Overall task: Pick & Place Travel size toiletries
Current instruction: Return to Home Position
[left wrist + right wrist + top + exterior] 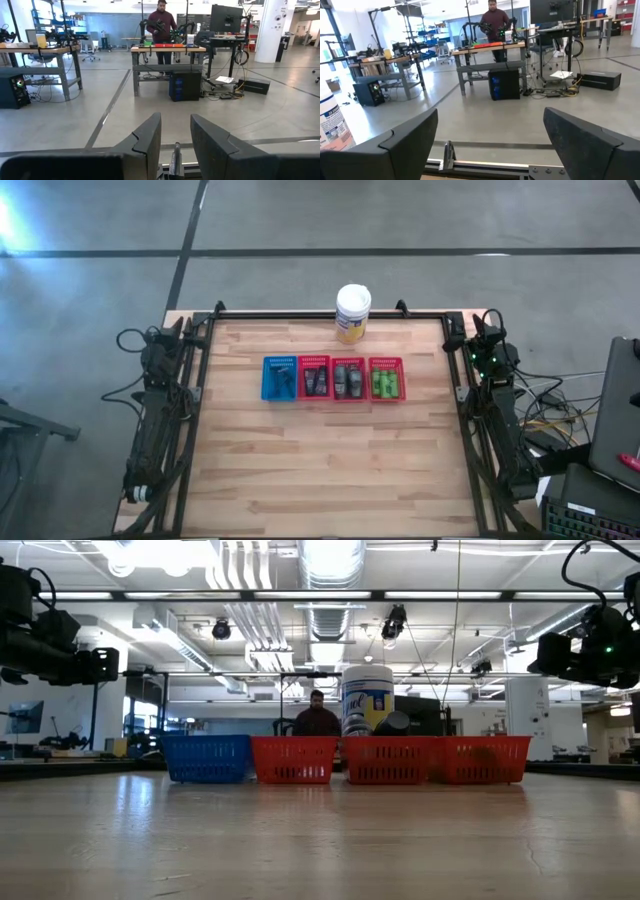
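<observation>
Travel size toiletries (348, 380) all lie inside a row of four small slotted plastic baskets, set side by side and touching, across the middle of the pale wooden bench (330, 470). The blue basket (207, 758) stands at the left arm's end of the row and holds a few dark items too small to tell apart. Next to it, the first red basket (293, 759) holds dark blue and black tubes (314, 384). The middle red basket (388, 759) holds dark grey oval tubes (349, 384), and in the low view one dark grey rounded tip (392, 723) shows above its rim. The last red basket (485, 759), at the right arm's end, holds bright green mini bottles (386, 386). A large yellow canister with a white lid (353, 313) stands upright near the bench's far edge, apart from the row and behind the middle red basket. The left claw (175, 120) sits raised at the far left corner of the bench frame, its fingers parted by a narrow gap and gripping nothing. The right claw (490, 112) sits raised at the far right corner, its fingers spread wide and empty. Both claws are well apart from the baskets and face the room, where a person in a dark red top (161, 22) stands behind a table.
</observation>
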Controlling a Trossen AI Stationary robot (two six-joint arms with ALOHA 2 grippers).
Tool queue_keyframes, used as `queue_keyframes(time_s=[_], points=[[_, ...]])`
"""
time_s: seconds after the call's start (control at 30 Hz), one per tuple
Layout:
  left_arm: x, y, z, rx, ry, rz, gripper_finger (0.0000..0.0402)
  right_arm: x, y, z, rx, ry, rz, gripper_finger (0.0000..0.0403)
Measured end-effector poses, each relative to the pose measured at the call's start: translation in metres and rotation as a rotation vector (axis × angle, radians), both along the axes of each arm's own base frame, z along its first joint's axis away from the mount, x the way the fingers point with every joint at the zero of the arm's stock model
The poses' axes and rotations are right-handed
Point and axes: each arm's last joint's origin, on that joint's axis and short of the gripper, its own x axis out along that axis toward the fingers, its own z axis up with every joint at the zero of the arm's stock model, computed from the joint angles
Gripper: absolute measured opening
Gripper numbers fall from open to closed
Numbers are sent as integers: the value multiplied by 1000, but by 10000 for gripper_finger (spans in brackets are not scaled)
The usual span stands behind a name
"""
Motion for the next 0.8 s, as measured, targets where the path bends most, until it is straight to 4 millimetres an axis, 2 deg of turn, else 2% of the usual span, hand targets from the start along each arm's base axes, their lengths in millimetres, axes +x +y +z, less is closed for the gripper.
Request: queue_keyframes(time_s=[0.43, 0.8], points=[[0, 0, 0, 1, 0, 0, 110, 0, 0, 0, 0, 0, 1, 325], [0, 0, 0, 0, 0, 0, 110, 0, 0, 0, 0, 0, 1, 357]])
